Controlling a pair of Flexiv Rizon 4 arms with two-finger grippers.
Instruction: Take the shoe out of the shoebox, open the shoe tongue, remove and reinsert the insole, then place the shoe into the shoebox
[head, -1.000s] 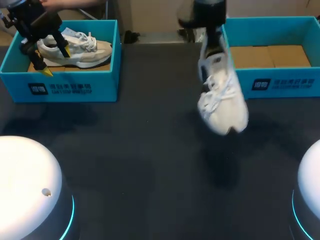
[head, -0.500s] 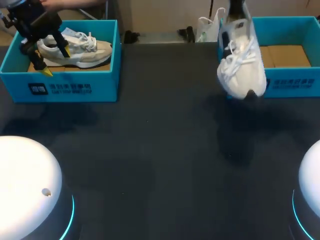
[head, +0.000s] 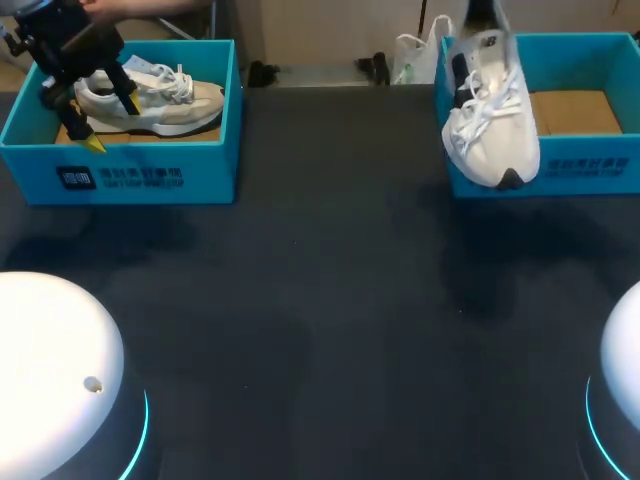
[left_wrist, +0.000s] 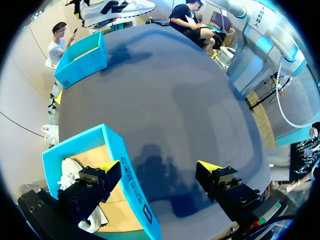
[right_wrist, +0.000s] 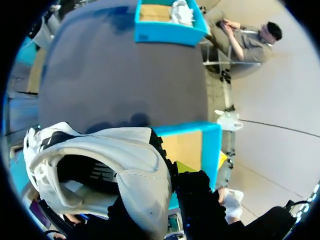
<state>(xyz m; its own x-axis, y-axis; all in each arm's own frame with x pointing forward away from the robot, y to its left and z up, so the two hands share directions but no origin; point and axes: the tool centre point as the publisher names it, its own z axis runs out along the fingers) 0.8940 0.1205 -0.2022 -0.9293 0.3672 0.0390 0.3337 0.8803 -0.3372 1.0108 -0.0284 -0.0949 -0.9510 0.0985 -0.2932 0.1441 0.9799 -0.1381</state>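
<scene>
A: Right claw, what has it got?
B: It's clamped on the heel of the white shoe, which hangs toe-down below it, by a corner of the right box.
A: And the left claw?
B: Spread wide, gripping nothing. It hovers well above the left box and the table, neither finger inside next to the beige shoe

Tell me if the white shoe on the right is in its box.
Out. The shoe hangs toe-down from the right gripper over the box's front corner, not resting on its cardboard floor.
</scene>
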